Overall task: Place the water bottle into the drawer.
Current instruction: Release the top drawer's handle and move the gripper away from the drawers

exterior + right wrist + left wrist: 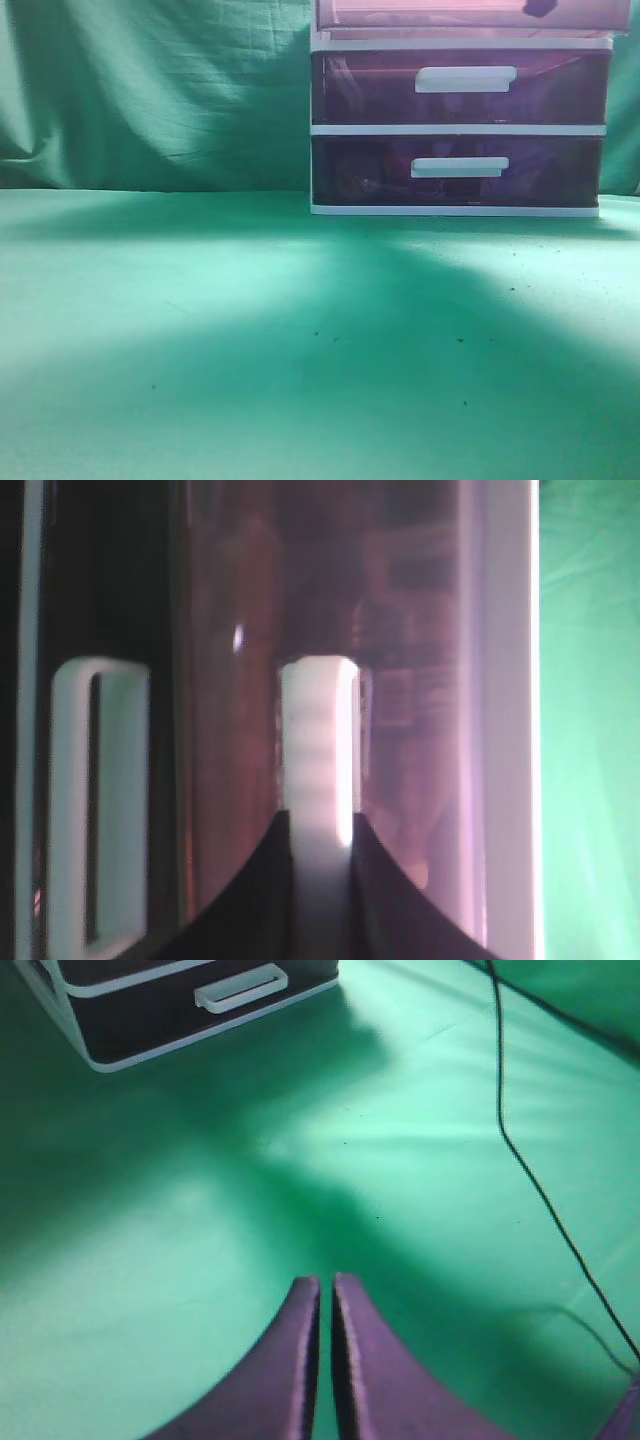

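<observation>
The white-framed cabinet stands at the back right of the table. Its topmost drawer is at the top edge of the exterior view, paler pink and slightly wider than the two below. In the right wrist view my right gripper is shut on that drawer's white bar handle. It shows as a dark blob in the exterior view. A dim shape with a printed label shows through the drawer front; I cannot tell whether it is the water bottle. My left gripper is shut and empty over the green table.
Two alike dark drawers with white handles sit beneath the top one; the lowest also shows in the left wrist view. A black cable runs across the green cloth on the right of that view.
</observation>
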Action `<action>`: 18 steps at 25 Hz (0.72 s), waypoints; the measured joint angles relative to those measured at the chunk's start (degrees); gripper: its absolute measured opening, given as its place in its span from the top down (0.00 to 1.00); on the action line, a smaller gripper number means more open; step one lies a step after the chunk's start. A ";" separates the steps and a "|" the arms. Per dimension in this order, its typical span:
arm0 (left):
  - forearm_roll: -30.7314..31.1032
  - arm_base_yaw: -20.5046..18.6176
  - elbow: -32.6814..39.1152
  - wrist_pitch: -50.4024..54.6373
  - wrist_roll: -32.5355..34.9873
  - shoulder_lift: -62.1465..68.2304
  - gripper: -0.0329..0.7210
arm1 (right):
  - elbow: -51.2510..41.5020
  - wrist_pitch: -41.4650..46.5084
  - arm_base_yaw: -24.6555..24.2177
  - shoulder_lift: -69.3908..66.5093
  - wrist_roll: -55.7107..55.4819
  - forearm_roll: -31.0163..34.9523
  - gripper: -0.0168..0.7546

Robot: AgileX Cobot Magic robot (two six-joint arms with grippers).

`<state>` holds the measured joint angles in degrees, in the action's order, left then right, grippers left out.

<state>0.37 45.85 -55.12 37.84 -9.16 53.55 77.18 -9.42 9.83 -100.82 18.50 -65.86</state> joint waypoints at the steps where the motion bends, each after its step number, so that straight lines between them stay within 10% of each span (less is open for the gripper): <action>1: -0.45 0.00 1.27 -0.68 0.00 -1.24 0.96 | 0.54 -0.74 0.00 -0.69 0.16 1.43 0.87; 18: -1.45 0.00 3.79 -3.36 0.00 -3.43 0.96 | 1.99 -2.74 -0.42 -2.41 -7.78 11.96 0.67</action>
<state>-1.08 45.85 -51.32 34.49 -9.16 50.12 79.16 -12.16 9.41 -103.23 10.72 -53.90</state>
